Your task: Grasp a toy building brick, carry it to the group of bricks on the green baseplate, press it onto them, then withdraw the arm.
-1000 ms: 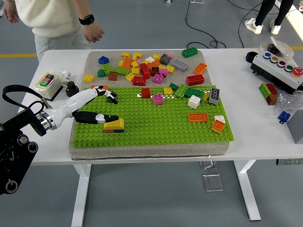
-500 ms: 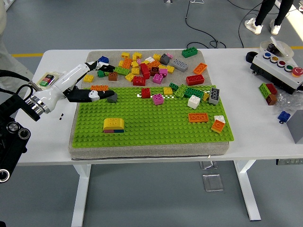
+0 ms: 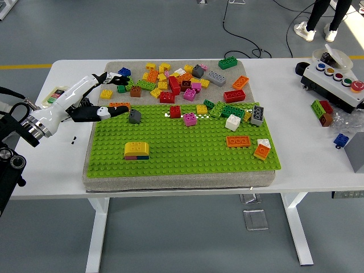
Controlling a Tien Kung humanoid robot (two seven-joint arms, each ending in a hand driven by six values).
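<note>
My left hand [image 3: 115,95] hovers over the left edge of the green baseplate [image 3: 182,153], fingers spread and holding nothing. Its thumb [image 3: 111,111] points right toward a small grey brick [image 3: 135,116] lying free on the plate just beyond it. The fingers [image 3: 116,80] reach toward the loose brick pile [image 3: 176,79] on the beige mat behind the plate. A yellow brick stack [image 3: 136,149] with a blue and pink layer underneath stands at the plate's front left, well clear of the hand. My right arm is out of view.
Red, pink, white, green and orange bricks [image 3: 239,140] dot the plate's far and right parts. A small box [image 3: 57,95] sits at the table's left. A button box [image 3: 335,77] and more bricks [image 3: 323,109] lie at the right.
My left hand has pulled away from the yellow stack, moving back and left. The grey brick now lies clear of the thumb. The person at the far side has left the picture.
</note>
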